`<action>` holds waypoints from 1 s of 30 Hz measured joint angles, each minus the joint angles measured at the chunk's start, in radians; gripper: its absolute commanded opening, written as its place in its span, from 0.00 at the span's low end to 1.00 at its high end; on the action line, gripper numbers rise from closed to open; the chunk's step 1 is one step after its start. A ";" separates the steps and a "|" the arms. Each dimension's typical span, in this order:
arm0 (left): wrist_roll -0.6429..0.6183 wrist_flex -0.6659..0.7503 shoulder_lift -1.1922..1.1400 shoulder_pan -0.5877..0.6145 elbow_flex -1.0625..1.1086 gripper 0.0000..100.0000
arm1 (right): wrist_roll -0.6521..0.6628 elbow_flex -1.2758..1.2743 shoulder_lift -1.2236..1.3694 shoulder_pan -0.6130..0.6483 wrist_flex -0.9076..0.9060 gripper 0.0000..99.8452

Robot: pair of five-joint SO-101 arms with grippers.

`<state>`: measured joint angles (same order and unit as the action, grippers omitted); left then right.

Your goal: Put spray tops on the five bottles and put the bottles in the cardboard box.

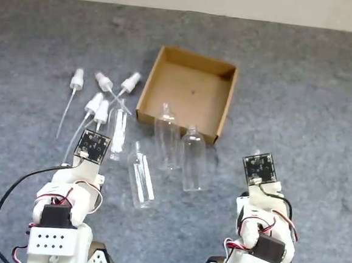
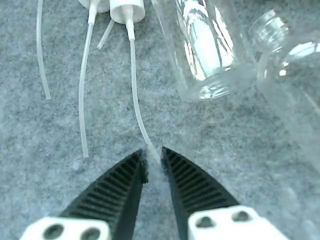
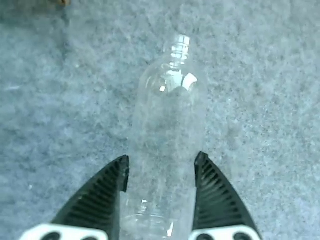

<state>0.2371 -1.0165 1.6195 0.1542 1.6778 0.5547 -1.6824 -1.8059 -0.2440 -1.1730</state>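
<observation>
The cardboard box sits well ahead of both grippers, roughly between them. It's open side up, with a bare brown floor and a small dark spot on it. All the bottles lie outside it on the grey felt.

From overhead you get four clear bottles lying on their sides between the arms. Two fatter ones have their necks right at the box wall. A slimmer one lies beside the left arm, and another is just ahead of it.

Overhead, the right arm's wrist board covers what's under it, and the right wrist view fills that in. The right gripper is closed on a fifth bottle. That one is see-through, has no cap, and its threaded neck points away from the gripper.

Five white spray tops are fanned out ahead of the left arm, with long thin dip tubes trailing back. Up close, the left gripper is nearly pressed together, just a narrow gap. The end of one dip tube lies right in that gap.
</observation>
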 measured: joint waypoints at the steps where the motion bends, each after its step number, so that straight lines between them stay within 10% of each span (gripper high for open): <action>1: 0.000 0.000 0.000 0.000 0.000 0.01 | 0.000 0.000 0.000 0.000 0.000 0.02; 30: 0.000 0.000 0.000 0.000 0.000 0.01 | -0.069 0.110 0.014 -0.012 -0.006 0.09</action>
<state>0.2371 -1.0165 1.6195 0.1542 1.6778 0.4856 -1.5719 -1.7921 -0.2562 -1.1792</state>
